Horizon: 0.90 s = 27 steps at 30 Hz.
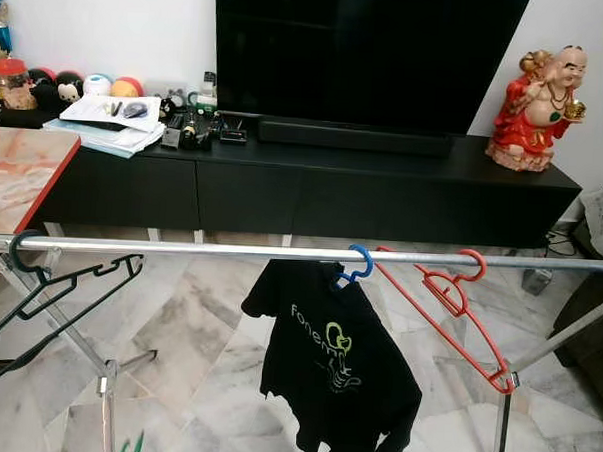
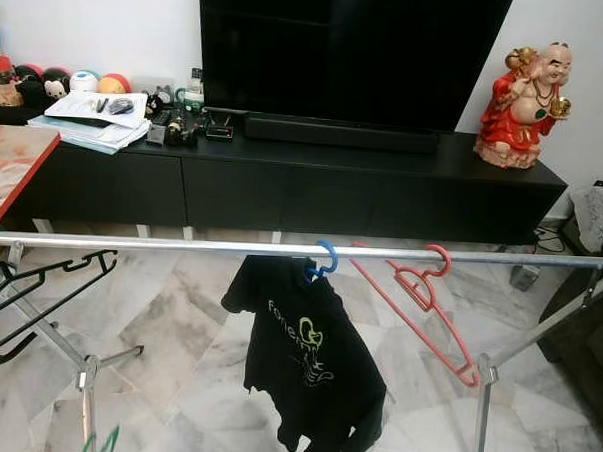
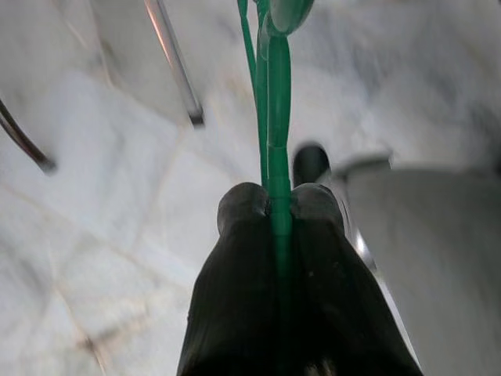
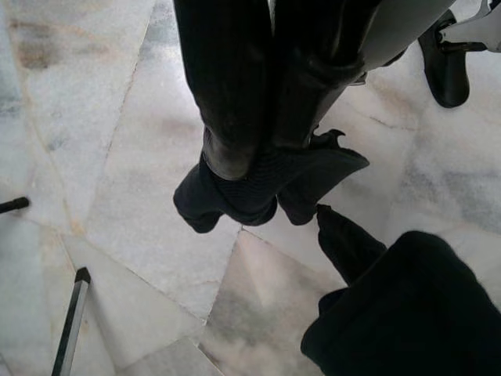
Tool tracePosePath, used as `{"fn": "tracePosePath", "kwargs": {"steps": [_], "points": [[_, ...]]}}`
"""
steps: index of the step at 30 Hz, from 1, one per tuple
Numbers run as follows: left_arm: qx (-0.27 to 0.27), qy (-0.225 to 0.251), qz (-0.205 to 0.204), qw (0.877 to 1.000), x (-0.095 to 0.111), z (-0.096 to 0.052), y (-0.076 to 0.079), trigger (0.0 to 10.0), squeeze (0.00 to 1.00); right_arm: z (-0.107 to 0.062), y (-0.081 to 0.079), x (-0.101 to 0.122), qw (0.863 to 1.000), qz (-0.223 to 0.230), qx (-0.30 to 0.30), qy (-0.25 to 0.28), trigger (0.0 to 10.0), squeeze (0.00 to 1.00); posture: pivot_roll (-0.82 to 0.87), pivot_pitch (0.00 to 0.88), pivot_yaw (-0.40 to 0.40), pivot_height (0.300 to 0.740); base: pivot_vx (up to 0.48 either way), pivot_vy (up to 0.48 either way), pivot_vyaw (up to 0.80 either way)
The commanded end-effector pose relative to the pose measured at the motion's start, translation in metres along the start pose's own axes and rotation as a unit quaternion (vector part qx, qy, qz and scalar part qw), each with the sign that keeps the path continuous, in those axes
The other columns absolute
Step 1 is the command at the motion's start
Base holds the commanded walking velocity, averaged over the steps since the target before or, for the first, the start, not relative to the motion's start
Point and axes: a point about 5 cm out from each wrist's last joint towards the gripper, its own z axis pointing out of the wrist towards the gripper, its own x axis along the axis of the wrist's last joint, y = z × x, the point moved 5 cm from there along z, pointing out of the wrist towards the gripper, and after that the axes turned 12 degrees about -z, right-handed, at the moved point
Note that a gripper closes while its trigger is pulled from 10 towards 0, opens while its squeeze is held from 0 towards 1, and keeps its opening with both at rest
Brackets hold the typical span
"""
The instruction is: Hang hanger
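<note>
Rail: a silver clothes rail (image 1: 230,251) spans the room well above the left gripper, with open bar between the black hanger (image 1: 59,285) at its left end and the blue hanger (image 1: 358,263).
Shirt: a black T-shirt (image 1: 331,362) hangs on the blue hanger, and a red hanger (image 1: 448,302) sits beyond it to the right.
Green hanger: the green hanger (image 3: 274,117) runs straight out from the left gripper's fingertips, low over the marble floor (image 1: 207,322); its tips peek up at (image 1: 132,447).
Left gripper: the left gripper (image 3: 272,205) is clenched on the green hanger's thin bar.
Right gripper: the right gripper (image 4: 246,168) hangs low with fingers pressed together, dark cloth just beyond them; I cannot tell if they pinch it.
Doing it well: probably lift the hanger above the rail's open stretch, hook facing the bar, then lower it on before letting go.
</note>
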Motion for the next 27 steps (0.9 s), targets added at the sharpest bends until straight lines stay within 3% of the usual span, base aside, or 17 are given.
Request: {"fn": "tracePosePath", "kwargs": {"steps": [1,15,27], "points": [[0.001,-0.001,-0.015,1.000,-0.002,0.000,0.001,10.0,0.00,0.000,0.005,0.005,1.000,0.007,-0.009,0.010,10.0,0.00,0.11,0.000,-0.099,0.740,0.000,0.000,0.00],[0.013,-0.021,-0.033,0.999,-0.013,0.000,-0.008,10.0,0.00,0.000,0.006,0.009,1.000,0.016,-0.013,0.018,10.0,0.00,0.12,0.000,-0.096,0.740,-0.240,0.000,0.00],[0.030,-0.039,-0.037,0.998,-0.020,-0.003,-0.028,10.0,0.00,0.000,0.005,0.010,0.999,0.019,-0.017,0.020,10.0,0.00,0.12,0.000,-0.090,0.740,-0.263,0.000,0.00]]}}
